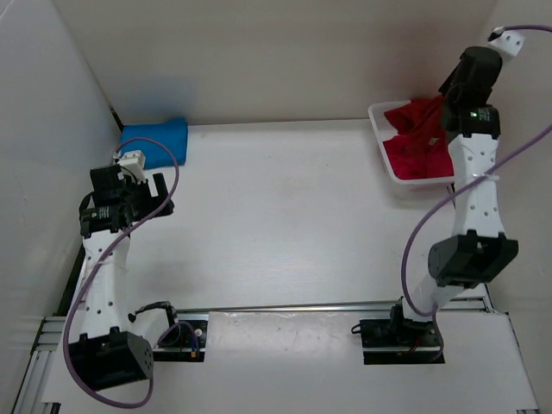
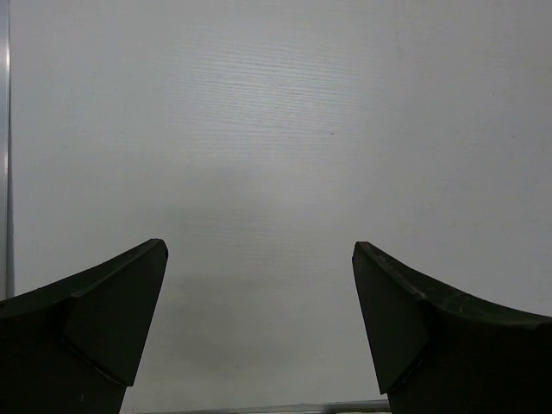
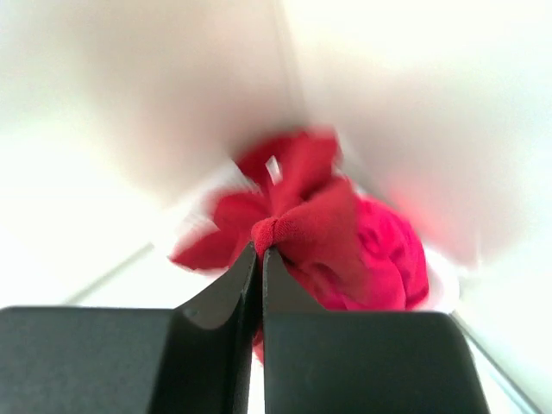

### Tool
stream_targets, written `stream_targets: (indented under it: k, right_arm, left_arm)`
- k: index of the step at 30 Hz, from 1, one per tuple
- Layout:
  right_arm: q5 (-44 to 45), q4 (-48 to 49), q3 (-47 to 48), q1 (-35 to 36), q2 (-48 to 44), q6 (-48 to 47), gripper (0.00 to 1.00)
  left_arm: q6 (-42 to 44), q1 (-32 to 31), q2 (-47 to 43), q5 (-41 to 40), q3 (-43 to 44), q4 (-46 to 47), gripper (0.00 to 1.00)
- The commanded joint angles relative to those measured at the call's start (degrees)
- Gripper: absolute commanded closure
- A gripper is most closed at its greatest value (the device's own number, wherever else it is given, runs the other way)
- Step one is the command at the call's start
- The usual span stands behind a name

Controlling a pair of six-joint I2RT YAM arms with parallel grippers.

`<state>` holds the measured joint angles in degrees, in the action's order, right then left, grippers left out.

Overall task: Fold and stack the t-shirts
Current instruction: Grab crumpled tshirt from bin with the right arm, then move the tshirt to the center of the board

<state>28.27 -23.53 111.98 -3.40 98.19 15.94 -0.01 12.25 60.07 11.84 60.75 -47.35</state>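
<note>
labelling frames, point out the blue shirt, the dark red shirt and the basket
blue shirt [image 1: 155, 138], top view, its middle
dark red shirt [image 3: 312, 228], right wrist view, bunched fold
basket [image 1: 377, 119], top view, left rim

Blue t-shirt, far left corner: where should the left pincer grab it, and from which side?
Probably the near right edge of the blue t-shirt, coming down from above on the open table side. It lies as a flat folded rectangle tucked into the far left corner, so only its near and right edges look free. The left pincer stands open.
</note>
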Motion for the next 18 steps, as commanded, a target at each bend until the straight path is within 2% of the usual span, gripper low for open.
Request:
stream_targets:
  k: [1,2,4,6,11,15,18]
  right_arm:
    - [-7.2,1.8,2.0,0.1,-5.1,-3.6,1.00]
    - [-13.7,1.8,2.0,1.9,-8.4,-3.6,1.00]
    - [-21.2,2.3,2.0,4.4,-11.8,-4.4,1.00]
    - [-31.7,4.1,3.5,10.0,-15.7,-5.6,1.00]
    - [-41.3,8.8,9.3,25.1,-20.4,-4.9,1.00]
    - [-38.1,12.5,8.1,31.5,-21.6,-3.6,1.00]
    - [-32.4,9.9,3.3,33.5,-21.6,-3.4,1.00]
  left_arm:
    - [0.0,-0.2,-4.6,1.2,-0.6,-0.3,0.00]
    - [0.0,-0.2,-5.1,1.2,0.0,-1.1,0.00]
    - [0.0,-0.2,-5.7,1.2,1.3,-3.0,0.00]
    - [0.0,-0.2,-7.9,1.2,1.8,-5.1,0.00]
    - [0.0,-0.7,-11.8,1.2,2.4,-6.4,0.00]
    - [0.0,-2.1,-11.8,0.0,3.7,-7.0,0.00]
    - [0.0,-2.6,-11.3,0.0,5.0,-5.6,0.00]
